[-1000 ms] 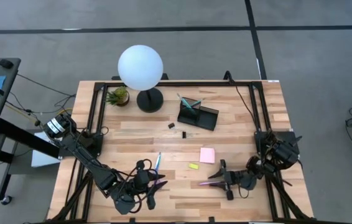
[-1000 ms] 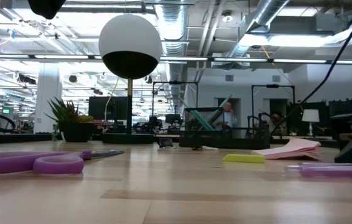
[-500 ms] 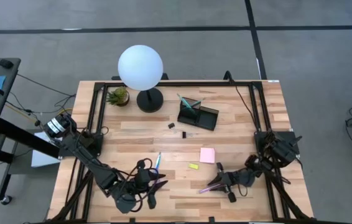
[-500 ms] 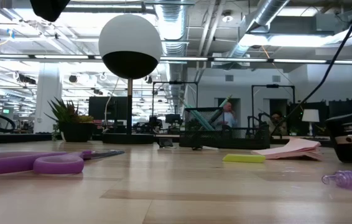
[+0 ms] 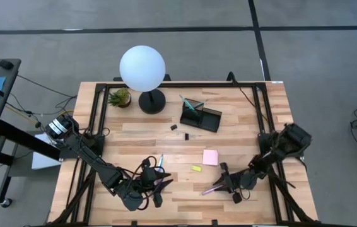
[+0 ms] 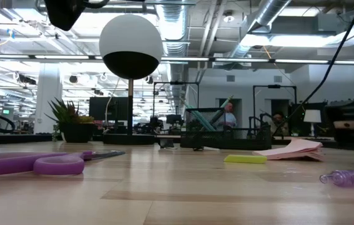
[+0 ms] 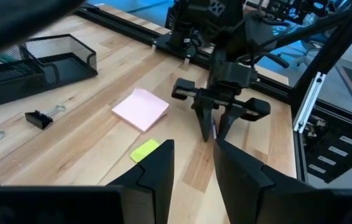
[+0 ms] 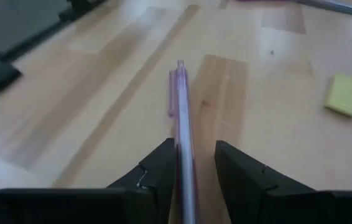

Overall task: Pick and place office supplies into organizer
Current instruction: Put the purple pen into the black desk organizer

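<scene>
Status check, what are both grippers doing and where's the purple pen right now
Right gripper at the near right of the table, part open around the pink-purple pen. Left gripper near front, open, empty. Organizer across the table; sticky pad lies between.

A wooden counter [image 5: 140, 135] stands on grey floor [image 5: 185, 57] crossed by dark lines. Beyond it lies an open office with exposed ducts [image 6: 271, 19], bright ceiling lights [image 6: 14, 31] and a white column [image 6: 47, 97].

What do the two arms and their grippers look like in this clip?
Both arms are dark, nearly black, jointed links with loose black cables looped along them. The left gripper and right gripper each end in two black, angular fingers. The left arm's base joint carries a pale, silvery ring with dark markings.
</scene>
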`<control>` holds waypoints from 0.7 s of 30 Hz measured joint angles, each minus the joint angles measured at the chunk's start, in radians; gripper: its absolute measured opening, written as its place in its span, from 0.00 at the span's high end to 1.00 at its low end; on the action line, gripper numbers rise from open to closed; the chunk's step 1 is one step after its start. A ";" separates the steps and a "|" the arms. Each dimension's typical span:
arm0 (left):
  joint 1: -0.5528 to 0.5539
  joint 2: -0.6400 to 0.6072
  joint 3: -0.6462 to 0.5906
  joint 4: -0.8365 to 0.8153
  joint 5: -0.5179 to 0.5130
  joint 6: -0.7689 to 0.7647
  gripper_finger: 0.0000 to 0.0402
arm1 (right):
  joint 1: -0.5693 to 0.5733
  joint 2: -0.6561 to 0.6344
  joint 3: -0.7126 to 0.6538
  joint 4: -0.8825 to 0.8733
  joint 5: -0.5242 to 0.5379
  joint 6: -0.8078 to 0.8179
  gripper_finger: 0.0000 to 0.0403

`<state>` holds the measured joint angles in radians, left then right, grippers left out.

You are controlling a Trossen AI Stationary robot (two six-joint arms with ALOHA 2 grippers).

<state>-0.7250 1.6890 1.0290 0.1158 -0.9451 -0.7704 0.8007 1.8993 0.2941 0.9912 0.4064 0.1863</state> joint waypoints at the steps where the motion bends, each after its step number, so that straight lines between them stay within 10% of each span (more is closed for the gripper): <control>1: 0.001 0.000 0.000 0.000 0.001 0.000 0.73 | 0.001 -0.027 -0.001 -0.041 0.003 -0.005 0.72; 7: 0.002 0.000 0.000 0.001 0.026 0.000 0.73 | 0.028 -0.127 0.006 -0.268 0.018 0.105 0.72; 21: 0.000 0.000 0.000 0.003 0.045 -0.043 0.73 | 0.062 -0.036 -0.038 -0.068 0.061 0.150 0.73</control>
<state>-0.7246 1.6890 1.0290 0.1184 -0.9001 -0.8137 0.8623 1.8637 0.2560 0.9236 0.4673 0.3363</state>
